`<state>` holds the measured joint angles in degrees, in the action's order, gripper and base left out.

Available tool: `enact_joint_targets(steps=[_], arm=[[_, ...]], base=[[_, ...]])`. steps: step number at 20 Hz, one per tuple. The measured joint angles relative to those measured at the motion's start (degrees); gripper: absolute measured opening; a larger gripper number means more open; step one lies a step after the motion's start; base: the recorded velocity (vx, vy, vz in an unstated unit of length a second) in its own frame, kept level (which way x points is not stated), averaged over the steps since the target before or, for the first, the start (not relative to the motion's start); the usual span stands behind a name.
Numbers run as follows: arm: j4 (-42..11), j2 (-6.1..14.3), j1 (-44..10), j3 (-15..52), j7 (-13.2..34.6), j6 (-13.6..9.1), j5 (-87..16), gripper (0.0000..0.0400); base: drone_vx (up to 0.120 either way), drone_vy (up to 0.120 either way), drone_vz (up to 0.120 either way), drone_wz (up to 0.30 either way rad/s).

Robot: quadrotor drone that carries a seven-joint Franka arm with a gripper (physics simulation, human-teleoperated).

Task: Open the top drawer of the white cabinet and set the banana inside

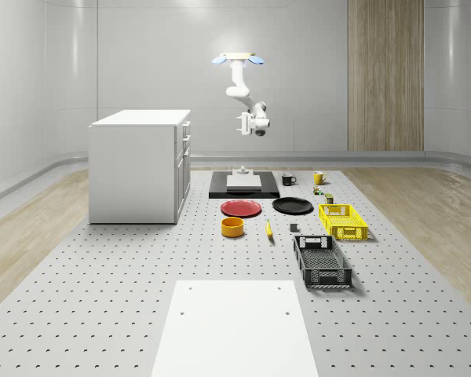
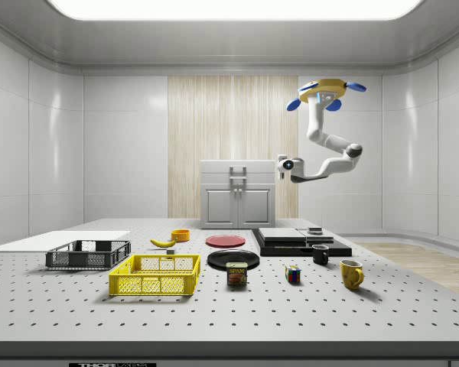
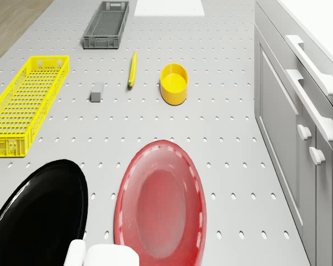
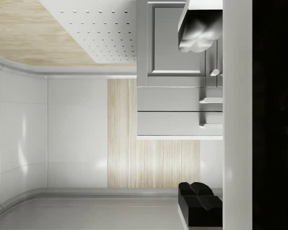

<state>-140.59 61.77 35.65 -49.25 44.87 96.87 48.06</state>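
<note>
The banana [image 1: 268, 229] [image 2: 163, 242] [image 3: 132, 68] lies flat on the perforated table beside a yellow bowl [image 1: 232, 227] [image 3: 174, 83]. The white cabinet [image 1: 141, 165] [image 2: 238, 195] [image 3: 277, 94] stands at the whole-scene view's left with all its drawers shut. The top drawer's handle [image 4: 201, 125] [image 3: 313, 61] faces the gripper. The drone [image 1: 238, 59] [image 2: 325, 92] hovers high over the black platform [image 1: 243, 185]. My gripper [image 1: 243, 123] [image 2: 281, 163] [image 4: 198, 115] hangs in the air level with the cabinet's top, apart from its front. It is open, fingers [image 4: 197, 31] spread wide, and holds nothing.
A red plate [image 1: 241, 208] [image 3: 161, 199] and a black plate [image 1: 292, 206] [image 3: 39, 216] lie in front of the platform. A yellow crate [image 1: 343, 220] [image 3: 25, 102] and a black crate [image 1: 322, 261] [image 3: 106, 25] sit at the whole-scene view's right, with two mugs [image 1: 289, 179] and small items behind them.
</note>
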Motion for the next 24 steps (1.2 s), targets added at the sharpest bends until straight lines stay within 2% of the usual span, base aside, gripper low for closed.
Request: enact_joint_targets(steps=[5,12,16,24], arm=[[-0.1,0.76,0.71,-0.23,0.51,0.67,-0.61,0.04],[-0.22,1.74,1.6,-0.5,1.17,1.51,-1.4,0.04],[-0.29,2.25,2.05,-0.64,1.51,1.94,-1.82,0.04],[-0.41,3.18,2.87,-0.89,2.15,2.72,-2.58,0.04]], base=[[0.12,-0.112,0.0,0.0],[0.12,-0.006,0.0,0.0],[0.12,-0.12,0.0,0.0],[0.12,0.0,0.0,0.0]])
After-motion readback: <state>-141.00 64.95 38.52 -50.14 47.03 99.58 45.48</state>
